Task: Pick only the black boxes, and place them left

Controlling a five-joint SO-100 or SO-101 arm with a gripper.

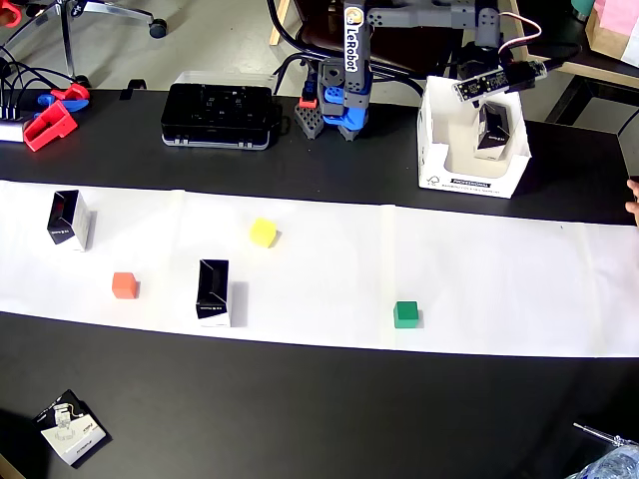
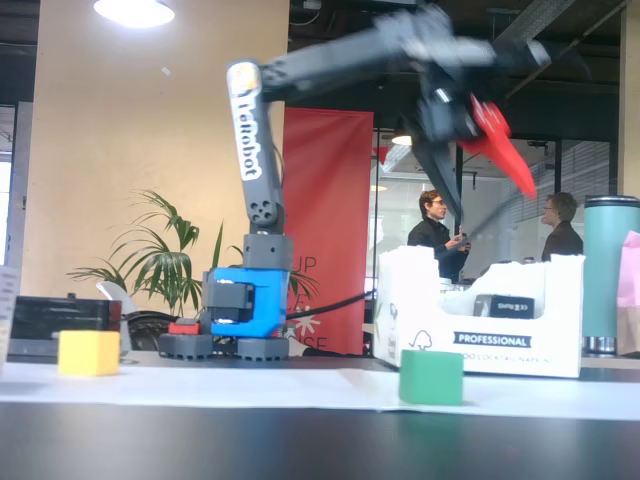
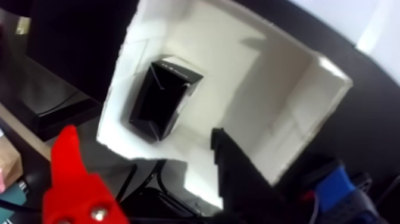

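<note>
In the overhead view, one black box (image 1: 68, 219) stands at the paper's left end and a second black box (image 1: 213, 291) stands nearer the middle. A third black box (image 1: 493, 131) sits inside the white carton (image 1: 469, 178) on the right; above it hangs the gripper (image 3: 143, 149), spread wide and holding nothing

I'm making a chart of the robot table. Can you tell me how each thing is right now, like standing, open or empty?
Gripper: open, empty, above the white carton.
White carton: open on top, one black box inside.
Black box in the carton: standing, not held.
Far-left black box: standing on the paper.
Middle black box: standing on the paper.
Yellow cube, orange cube, green cube: resting on the paper, apart.
</note>
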